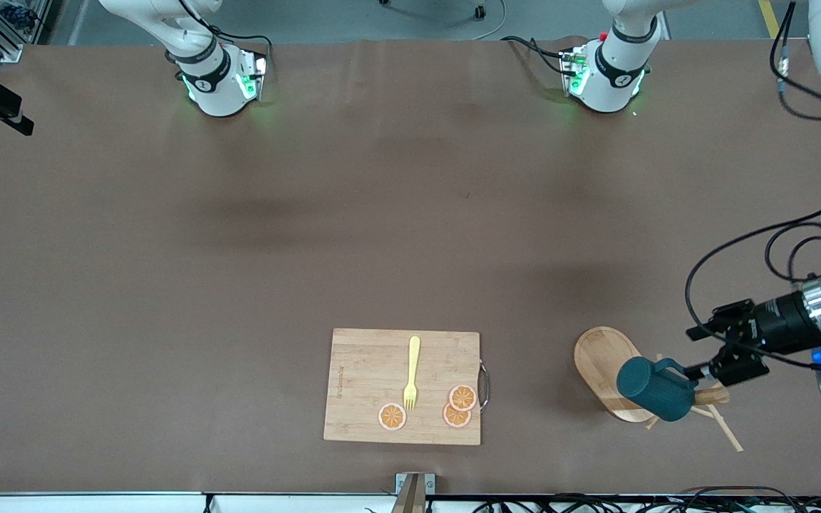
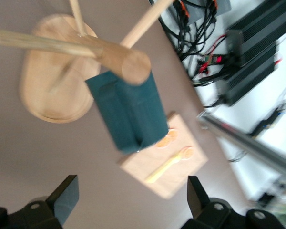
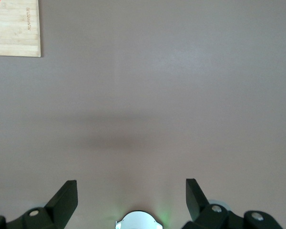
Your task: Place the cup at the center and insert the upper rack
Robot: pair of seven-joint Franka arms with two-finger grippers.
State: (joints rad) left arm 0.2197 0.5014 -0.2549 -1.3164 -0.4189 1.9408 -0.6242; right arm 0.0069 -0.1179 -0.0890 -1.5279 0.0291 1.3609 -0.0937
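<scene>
The upper rack, a light wooden mug tree, stands on its oval base (image 1: 599, 360) near the front camera at the left arm's end of the table. The teal ribbed cup (image 1: 656, 388) hangs on its side against the post, over the base. My left gripper (image 1: 704, 370) is open and empty, close beside the top of the post and the cup's handle. In the left wrist view the post's end (image 2: 129, 66), the cup (image 2: 131, 112) and the base (image 2: 52, 83) lie ahead of the open gripper (image 2: 132, 198). My right gripper (image 3: 131, 195) is open and empty over bare table.
A rectangular wooden cutting board (image 1: 353, 385) lies near the front edge, toward the table's middle. It carries a yellow fork (image 1: 412, 374) and three orange slices (image 1: 462, 397). Thin pegs (image 1: 727, 431) stick out from the rack toward the front edge. The board's corner (image 3: 14, 28) shows in the right wrist view.
</scene>
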